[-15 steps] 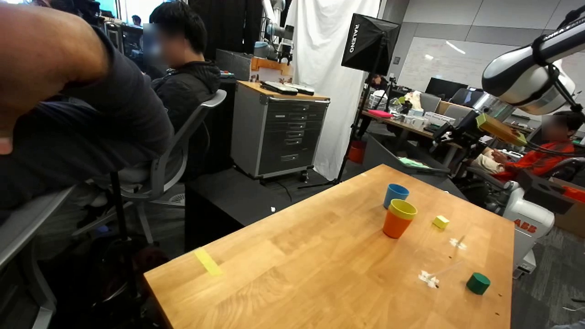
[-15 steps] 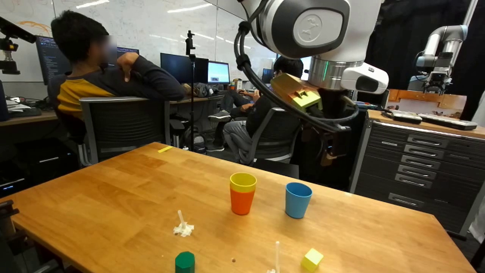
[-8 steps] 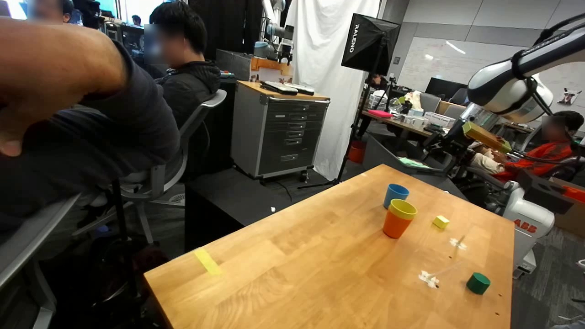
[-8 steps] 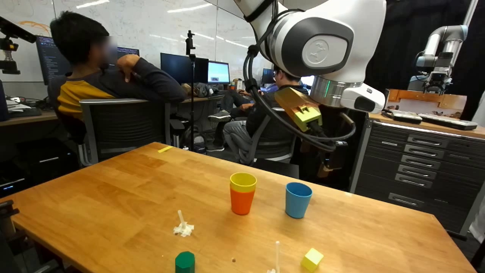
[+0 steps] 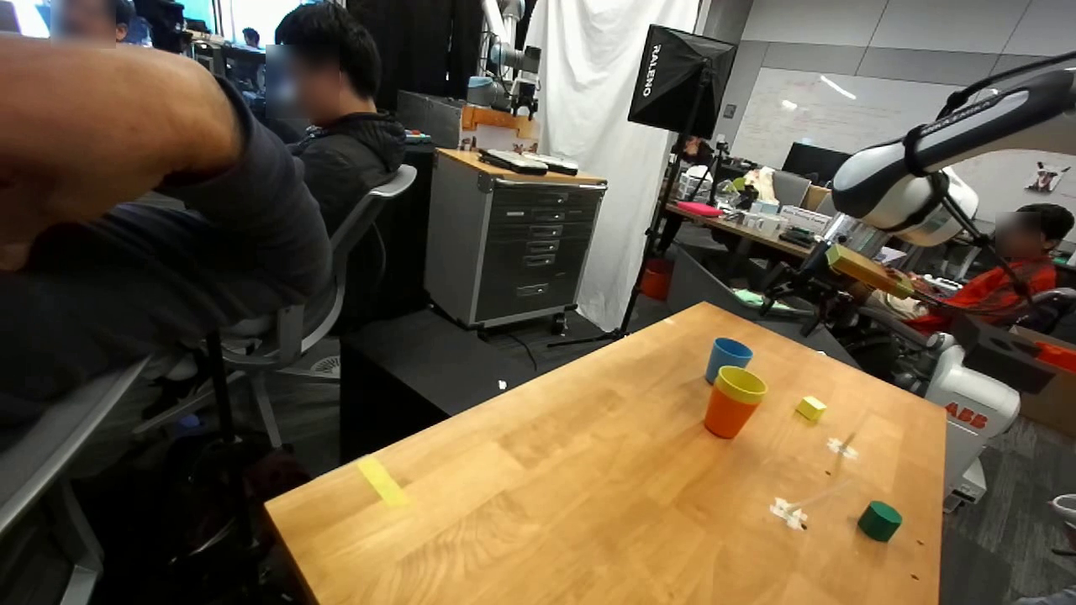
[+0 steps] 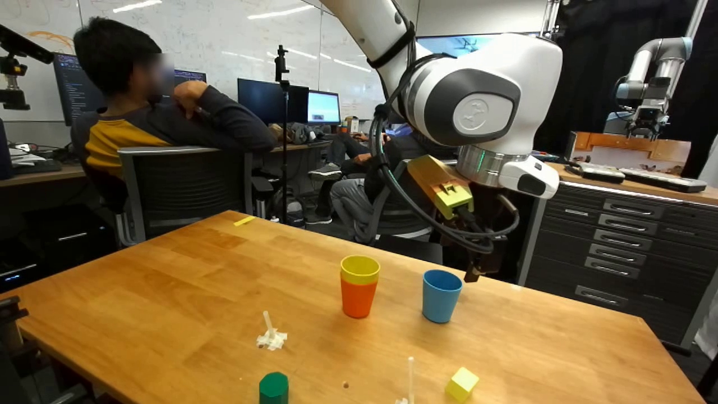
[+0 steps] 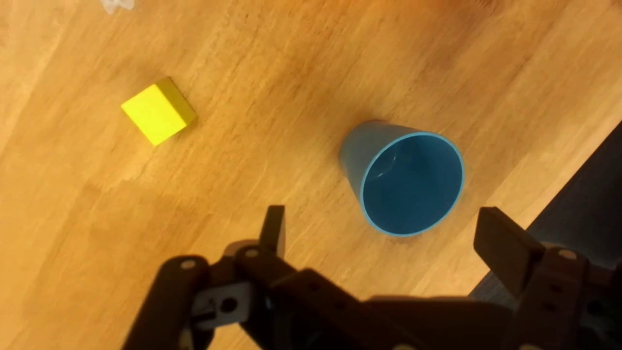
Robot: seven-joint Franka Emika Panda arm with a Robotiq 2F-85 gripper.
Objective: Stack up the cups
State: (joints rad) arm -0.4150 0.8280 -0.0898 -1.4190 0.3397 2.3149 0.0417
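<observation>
Fingers (image 7: 503,250), spread wide and holding nothing, hang near the blue cup (image 6: 440,301), which stands upright by itself on the table (image 6: 196,292). Apart from it, the yellow-green cup (image 6: 359,269) sits nested in the orange cup (image 6: 359,300). From where I stand, this looks like the reach for the last cup. Next, the fingers probably need to line up on either side of its blue wall, come down, close, lift, then lower it straight into the pair.
</observation>
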